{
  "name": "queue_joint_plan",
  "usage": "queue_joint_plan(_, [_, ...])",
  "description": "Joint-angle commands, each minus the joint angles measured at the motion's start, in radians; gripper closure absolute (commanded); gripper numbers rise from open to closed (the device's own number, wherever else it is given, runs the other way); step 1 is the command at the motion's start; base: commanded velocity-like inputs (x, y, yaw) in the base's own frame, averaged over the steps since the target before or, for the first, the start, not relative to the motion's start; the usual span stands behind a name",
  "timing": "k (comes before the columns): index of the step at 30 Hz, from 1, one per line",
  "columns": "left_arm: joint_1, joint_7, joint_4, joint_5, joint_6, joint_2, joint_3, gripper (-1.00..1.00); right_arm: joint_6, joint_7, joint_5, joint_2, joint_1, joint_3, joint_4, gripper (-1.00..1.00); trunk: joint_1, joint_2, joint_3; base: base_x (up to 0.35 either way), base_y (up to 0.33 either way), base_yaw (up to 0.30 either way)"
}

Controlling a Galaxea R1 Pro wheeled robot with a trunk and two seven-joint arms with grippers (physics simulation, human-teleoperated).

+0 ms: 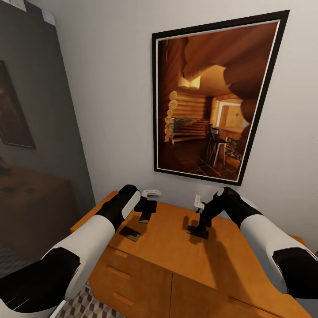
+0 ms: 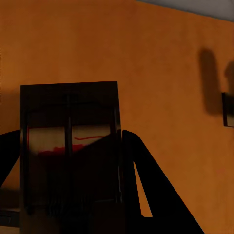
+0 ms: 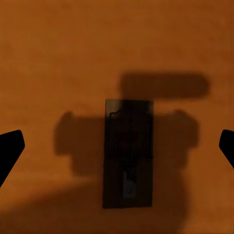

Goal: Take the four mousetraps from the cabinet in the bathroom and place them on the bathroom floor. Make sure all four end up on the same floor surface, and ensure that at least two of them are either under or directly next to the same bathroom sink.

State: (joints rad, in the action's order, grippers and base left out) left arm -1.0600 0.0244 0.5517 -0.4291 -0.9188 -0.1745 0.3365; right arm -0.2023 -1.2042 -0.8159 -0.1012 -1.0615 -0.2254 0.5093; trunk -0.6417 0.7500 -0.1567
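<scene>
Between my left gripper's fingers, apparently clamped, sits one mousetrap. My right gripper hangs spread wide above a second mousetrap flat on the cabinet top (a third lies nearby); I'd descend vertically, centred, then close

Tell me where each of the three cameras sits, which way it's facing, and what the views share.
Head view: on the robot's head, facing forward and down at the cabinet top and a framed picture on the wall; both arms show, with left tool and right tool.
Left wrist view: on the left arm, looking along dark fingers flanking a near mousetrap.
Right wrist view: on the right arm, looking down at a second mousetrap; fingertips at the edges.
Shared: all three see the orange cabinet top.
</scene>
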Motion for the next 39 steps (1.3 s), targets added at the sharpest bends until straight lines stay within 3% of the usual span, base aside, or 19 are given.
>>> queue_joint_plan(1, [0.0,0.0,0.0,0.003,0.0,0.0,0.0,1.0,0.0,0.0,0.0,0.0,0.0,0.0,0.0,-1.0,0.0,0.0,0.0,0.0,0.0,0.0])
queue_joint_plan(39, [0.0,0.008,-0.001,0.004,0.0,0.0,0.0,1.0,-0.007,0.005,0.003,-0.008,0.0,0.004,-0.001,-1.0,0.0,0.0,0.0,0.0,0.0,0.0])
